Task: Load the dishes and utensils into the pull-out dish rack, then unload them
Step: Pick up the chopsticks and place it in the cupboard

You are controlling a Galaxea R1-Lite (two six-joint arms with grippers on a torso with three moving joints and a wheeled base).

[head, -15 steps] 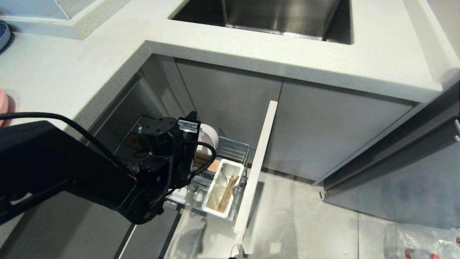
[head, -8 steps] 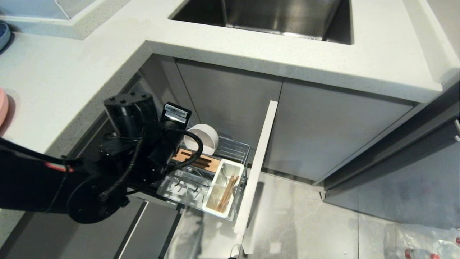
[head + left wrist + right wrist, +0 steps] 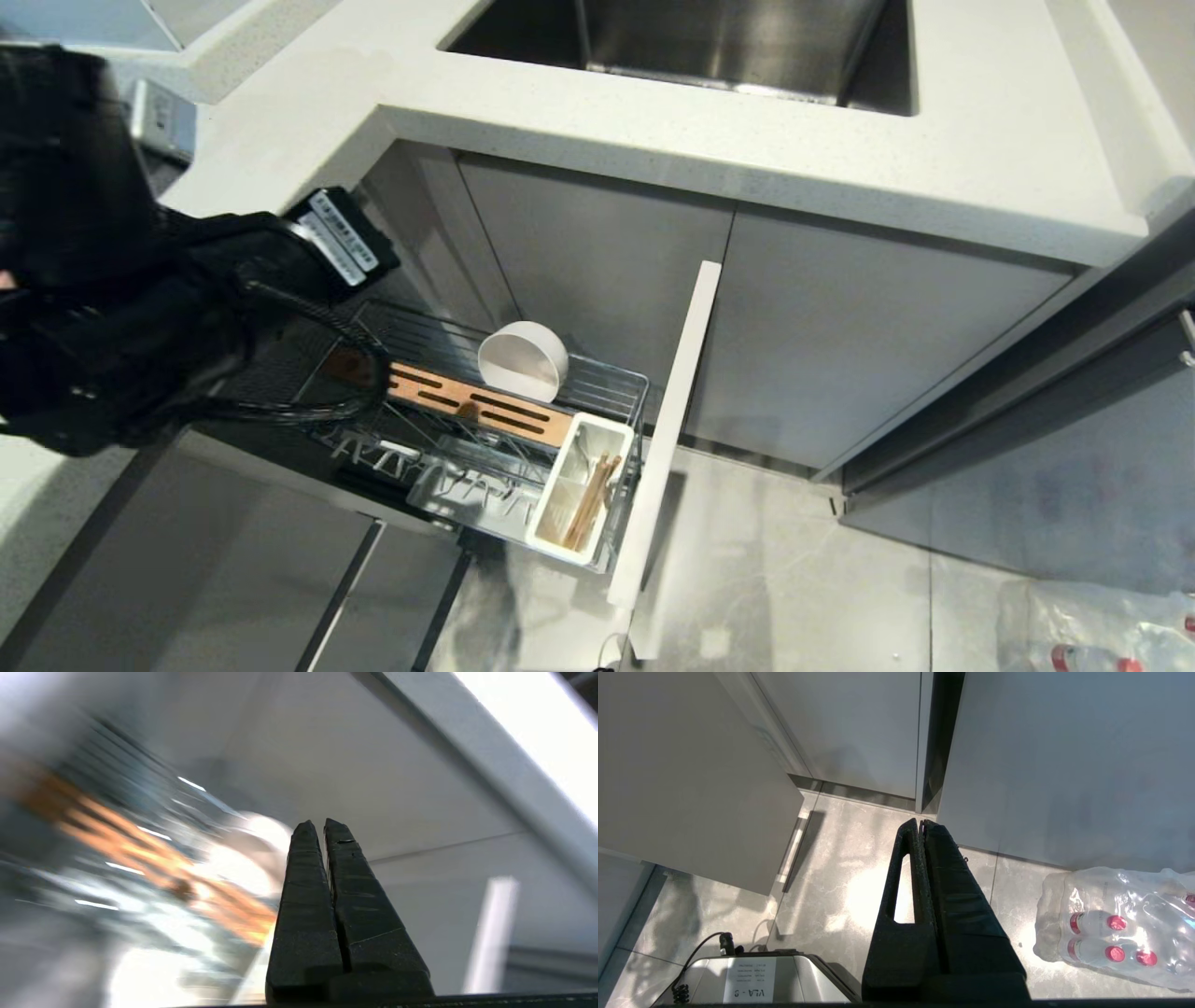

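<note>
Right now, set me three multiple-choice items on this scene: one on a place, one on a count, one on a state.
1. Where do the chopsticks lie?
A. in the white caddy
B. in the sink
C. on the floor

2. How many white bowls stand in the dish rack?
A. none
B. one
C. three

3. How is the left hand?
A. open
B. shut on a plate
C. shut, empty

Key: 1 A, the sticks lean inside the caddy; 2 B, a single bowl behind the wooden insert; 3 C, fingers meet with nothing between.
</note>
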